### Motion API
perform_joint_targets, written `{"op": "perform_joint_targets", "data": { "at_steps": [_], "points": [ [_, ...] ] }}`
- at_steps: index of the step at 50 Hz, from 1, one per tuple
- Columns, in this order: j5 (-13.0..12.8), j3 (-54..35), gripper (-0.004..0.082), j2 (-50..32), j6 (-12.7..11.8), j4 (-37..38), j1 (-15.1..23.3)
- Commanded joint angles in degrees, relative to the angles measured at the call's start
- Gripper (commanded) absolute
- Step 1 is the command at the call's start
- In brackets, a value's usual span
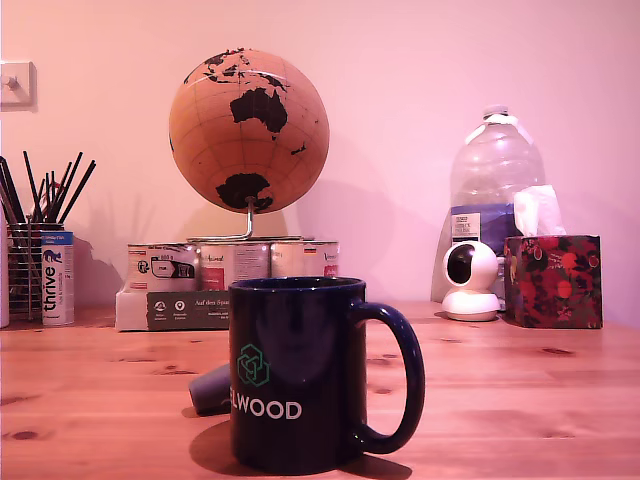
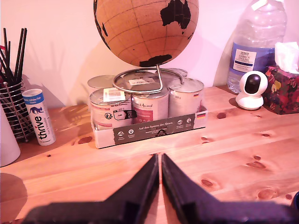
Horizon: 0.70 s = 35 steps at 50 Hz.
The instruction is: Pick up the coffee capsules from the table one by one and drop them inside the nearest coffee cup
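Claw (image 2: 160,164) seen only in wrist view: fingers pressed together, tips touching, nothing held.

Capsule (image 1: 211,389) seen only in exterior view: lying on side on table (image 1: 520,390), long axis roughly level, partly hidden behind mug (image 1: 298,375), just beside it at exterior view's left.

Direction from claw to capsule cannot be told; neither capsule nor mug body shown ahead of claw.

Ahead of claw: tray of tin cans (image 2: 147,109), globe (image 2: 145,30) above. Mug itself judged main obstruction to approach.

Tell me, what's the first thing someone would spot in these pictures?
Probably the big dark navy coffee cup standing front and centre on the wooden table, with a small grey coffee capsule lying on its side just behind it, on the exterior view's left. Next, the cork-coloured globe perched on a tray of tin cans by the wall. In the wrist view, the black pincer is shut and holds nothing.
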Motion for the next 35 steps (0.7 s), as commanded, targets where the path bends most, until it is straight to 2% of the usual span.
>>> {"op": "perform_joint_targets", "data": {
  "at_steps": [1,22,23,24,35],
  "points": [
    [-0.24,-0.94,-0.0009,-0.57,-0.52,0.46,0.09],
    [0.04,-0.94,-0.0009,-0.57,-0.79,0.63,0.09],
    [0.15,-0.94,-0.0009,-0.57,-2.47,0.79,0.09],
    [0.28,-0.94,-0.0009,-0.57,-2.75,0.92,0.09],
    [1.38,-0.94,-0.0009,-0.55,-2.86,1.27,0.09]
  ]
}}
